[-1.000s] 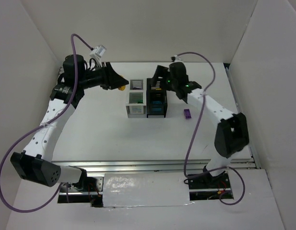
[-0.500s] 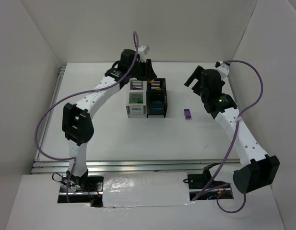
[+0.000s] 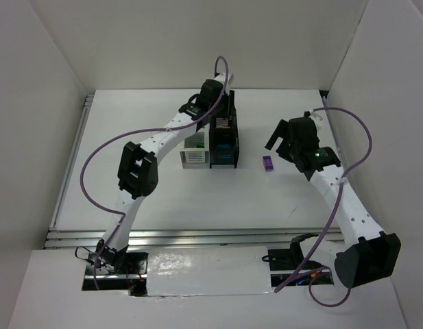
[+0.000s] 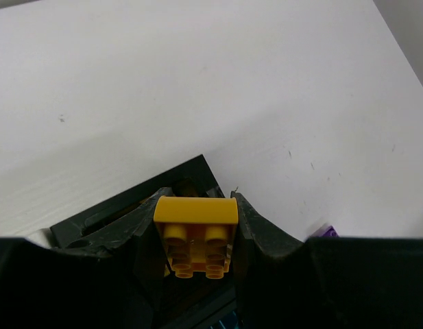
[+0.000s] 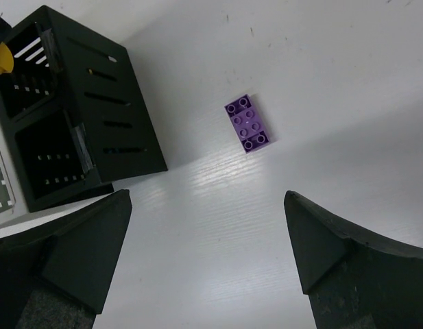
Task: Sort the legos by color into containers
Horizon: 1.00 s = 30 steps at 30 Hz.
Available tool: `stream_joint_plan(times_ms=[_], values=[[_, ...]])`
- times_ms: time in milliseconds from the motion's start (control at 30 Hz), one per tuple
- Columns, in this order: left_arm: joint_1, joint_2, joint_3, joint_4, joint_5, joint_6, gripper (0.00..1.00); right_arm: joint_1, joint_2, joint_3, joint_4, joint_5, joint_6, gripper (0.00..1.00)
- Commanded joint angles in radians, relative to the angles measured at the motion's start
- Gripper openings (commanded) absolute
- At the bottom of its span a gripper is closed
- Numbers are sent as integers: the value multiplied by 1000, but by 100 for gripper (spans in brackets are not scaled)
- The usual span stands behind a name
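The 2x2 block of bins (image 3: pixel 211 145) stands mid-table, white ones on the left, black ones on the right. My left gripper (image 3: pixel 221 120) is shut on a yellow lego (image 4: pixel 195 233) and holds it over the far black bin (image 4: pixel 122 219). The near black bin (image 3: pixel 223 147) holds cyan legos; the near white bin (image 3: pixel 195 145) holds a green one. A purple lego (image 3: pixel 267 162) lies on the table right of the bins; it also shows in the right wrist view (image 5: pixel 247 123). My right gripper (image 5: pixel 208 233) is open and empty, just right of and above the purple lego.
White enclosure walls stand at the left, back and right of the table (image 3: pixel 163 199). The black bins (image 5: pixel 67 116) fill the upper left of the right wrist view. A metal rail (image 3: pixel 197 236) runs along the near edge.
My left arm swung from just left of the bins to over them, carrying the yellow lego. My right gripper left the black bins and moved right and nearer, beside the purple lego.
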<state>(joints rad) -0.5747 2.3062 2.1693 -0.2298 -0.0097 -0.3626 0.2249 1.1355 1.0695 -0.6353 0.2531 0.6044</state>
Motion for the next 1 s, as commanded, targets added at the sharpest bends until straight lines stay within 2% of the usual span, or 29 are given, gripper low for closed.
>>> stream_joint_plan(times_ms=[0, 100, 133, 233, 267, 333, 500, 567, 700, 733, 833, 867, 967], values=[[10, -17, 27, 61, -56, 30, 12, 7, -22, -23, 23, -32, -9, 100], [12, -25, 4, 58, -42, 30, 26, 8, -11, -22, 29, -37, -9, 100], [12, -31, -3, 55, -44, 30, 34, 7, -10, -22, 31, -37, -9, 100], [12, -42, -17, 50, -47, 31, 46, 7, 1, -19, 34, -34, -9, 100], [13, -47, -20, 47, -46, 28, 54, 7, 3, -19, 37, -32, -9, 100], [15, -50, -26, 50, -27, 22, 59, 7, 7, -22, 43, -32, -9, 100], [15, -65, -37, 46, -27, 11, 66, 7, 18, -22, 49, -28, -11, 100], [16, -80, -46, 34, -42, 2, 74, 7, 24, -28, 65, -29, -20, 100], [16, -145, -3, -11, -36, -19, 82, 2, 70, -34, 80, -47, -40, 100], [16, -157, 18, -52, -44, -24, 98, 4, 93, -16, 75, -57, -48, 100], [19, -218, 102, -162, -81, -35, 100, 4, 219, 68, 8, -74, -71, 98], [21, -237, 116, -196, -140, -48, 99, 4, 287, 88, -12, -78, -75, 98], [35, -330, 92, -319, -228, -100, 100, 2, 400, 148, -43, -86, -109, 97]])
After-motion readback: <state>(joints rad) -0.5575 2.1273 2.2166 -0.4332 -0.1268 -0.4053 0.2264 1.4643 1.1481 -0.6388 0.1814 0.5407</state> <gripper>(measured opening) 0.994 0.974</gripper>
